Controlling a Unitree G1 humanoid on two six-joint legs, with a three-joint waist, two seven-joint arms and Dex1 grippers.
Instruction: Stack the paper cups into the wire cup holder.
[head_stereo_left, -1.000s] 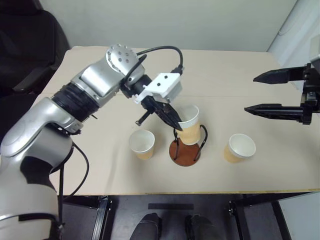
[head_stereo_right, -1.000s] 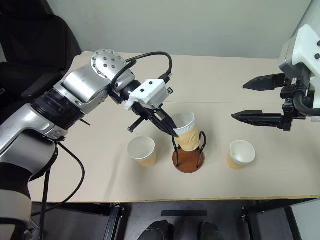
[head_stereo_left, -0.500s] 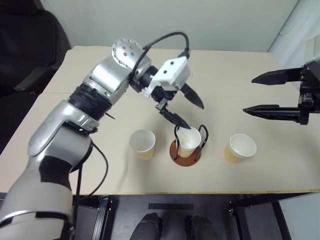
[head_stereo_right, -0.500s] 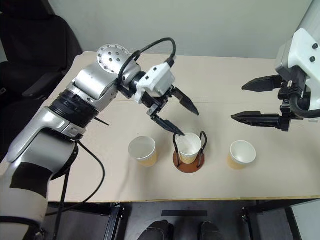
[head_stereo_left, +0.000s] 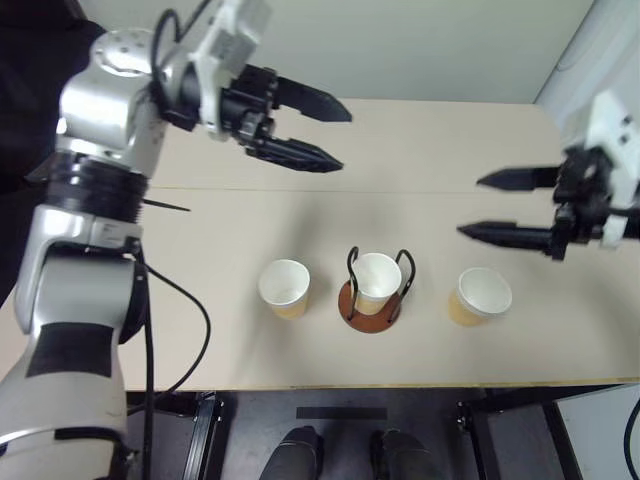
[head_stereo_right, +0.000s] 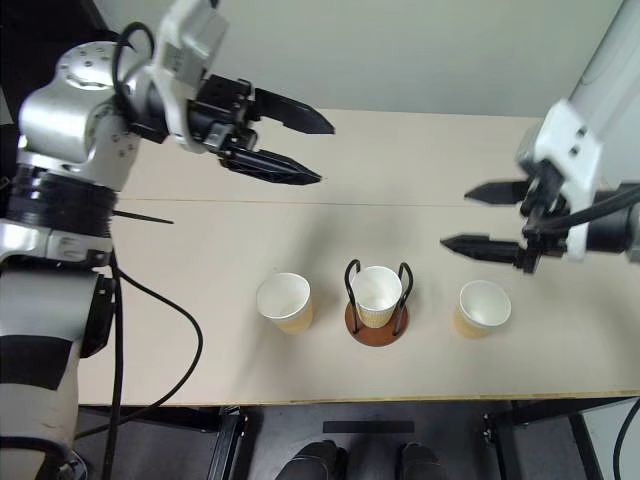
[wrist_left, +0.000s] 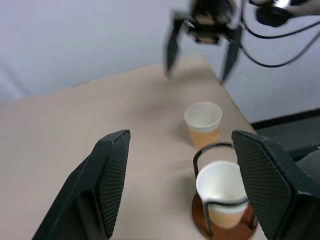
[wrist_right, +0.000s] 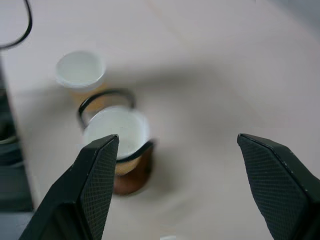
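One paper cup (head_stereo_left: 377, 282) stands upright inside the wire cup holder (head_stereo_left: 370, 312), between its two dark loops. A second paper cup (head_stereo_left: 285, 288) stands on the table left of the holder, and a third (head_stereo_left: 480, 295) stands to its right. My left gripper (head_stereo_left: 346, 140) is open and empty, high over the back of the table, well up and left of the holder. My right gripper (head_stereo_left: 468, 206) is open and empty, hovering above the right cup and slightly behind it. In the left wrist view the holder's cup (wrist_left: 222, 192) sits between my fingers (wrist_left: 112, 170).
The beige table (head_stereo_left: 200, 240) has its front edge close in front of the row of cups. Its right edge lies just past my right gripper. A pale wall runs along the back.
My left gripper let go of the cup, which now sits upright in the holder, then opened and rose away to the back left. My right gripper sank and shifted left toward the right cup.
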